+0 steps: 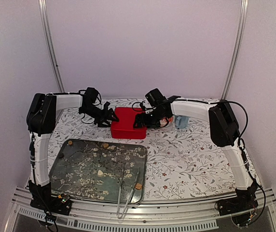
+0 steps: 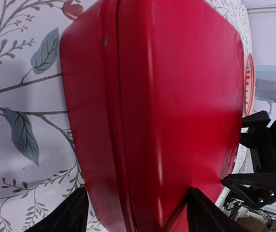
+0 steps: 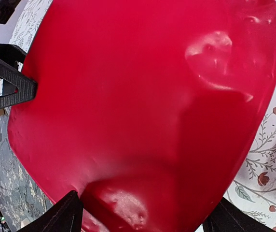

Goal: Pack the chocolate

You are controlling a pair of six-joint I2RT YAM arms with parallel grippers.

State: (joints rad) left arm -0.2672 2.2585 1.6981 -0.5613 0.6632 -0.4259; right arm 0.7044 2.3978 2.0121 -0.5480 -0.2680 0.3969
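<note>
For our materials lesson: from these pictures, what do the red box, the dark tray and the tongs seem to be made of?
The red box is probably moulded plastic with a glossy finish: rounded corners, soft highlights and a seam line. The tray has a hard, shiny, flower-printed surface that mirrors light; lacquered metal or plastic, unclear. The tongs are likely bare metal: thin silvery strips.

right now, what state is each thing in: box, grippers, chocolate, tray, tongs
red box: lid shut, sitting on the table between both grippers
left gripper: jaws part open, one finger each side of the box's end; grip unclear
right gripper: jaws wide around the opposite end; grip unclear
chocolate: a few pieces loose on the tray, unpacked
tray: flat on the table
tongs: lying unheld across the tray's near edge
</note>
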